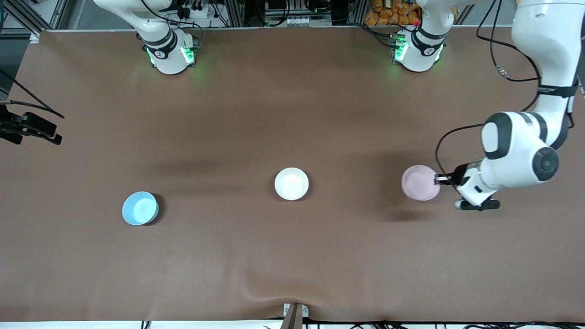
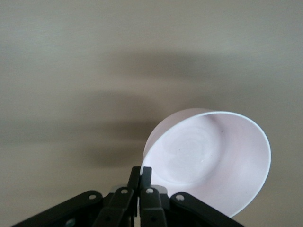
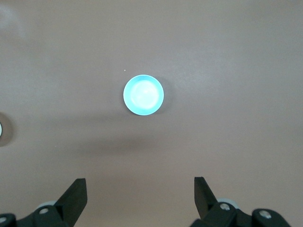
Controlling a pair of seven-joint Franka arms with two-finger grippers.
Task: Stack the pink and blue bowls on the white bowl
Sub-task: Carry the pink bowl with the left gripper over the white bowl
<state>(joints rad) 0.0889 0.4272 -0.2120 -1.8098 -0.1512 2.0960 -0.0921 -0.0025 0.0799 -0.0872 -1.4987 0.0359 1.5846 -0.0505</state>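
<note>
A brown table [image 1: 292,114] carries three bowls in a row. The left gripper [image 1: 442,179] pinches the rim of the pink bowl [image 1: 419,183], tilted, toward the left arm's end. The white bowl [image 1: 291,183] sits mid-table, well apart. The right gripper [image 3: 139,196], fingers spread wide and empty, hangs high over the blue bowl [image 1: 140,208].

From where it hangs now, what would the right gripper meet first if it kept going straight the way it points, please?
Probably the bare table. The right gripper, open, points down at it, with the blue bowl ahead of the fingers; depth is unclear, so it might catch that bowl.
</note>
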